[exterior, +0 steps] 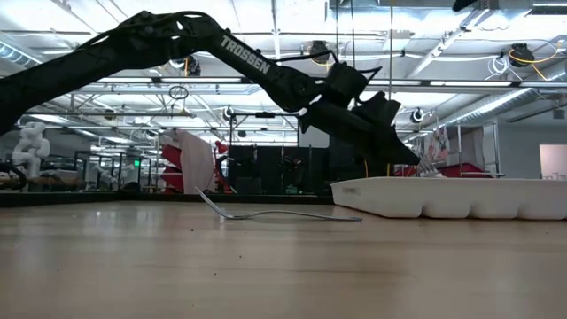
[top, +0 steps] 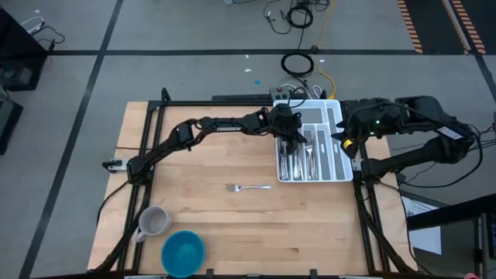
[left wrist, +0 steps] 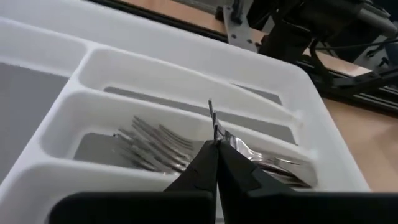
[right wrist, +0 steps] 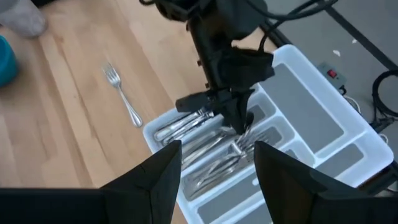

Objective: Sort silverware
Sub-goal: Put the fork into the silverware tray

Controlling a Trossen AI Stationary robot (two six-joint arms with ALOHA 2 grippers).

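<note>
Left gripper (left wrist: 216,149): over the tray (top: 345,155), my fingers pinched on a fork (left wrist: 212,119) hanging above the fork slot.
Right gripper (right wrist: 217,165): waits beside the tray, fingers apart, empty.
Done: most silverware (top: 304,161) lies in the tray's slots.
Left: the fork I hold, plus one fork (top: 249,187) on the table (top: 232,232) near the tray.
Room: tray walls are close around the drop; the table beside it is open.
</note>
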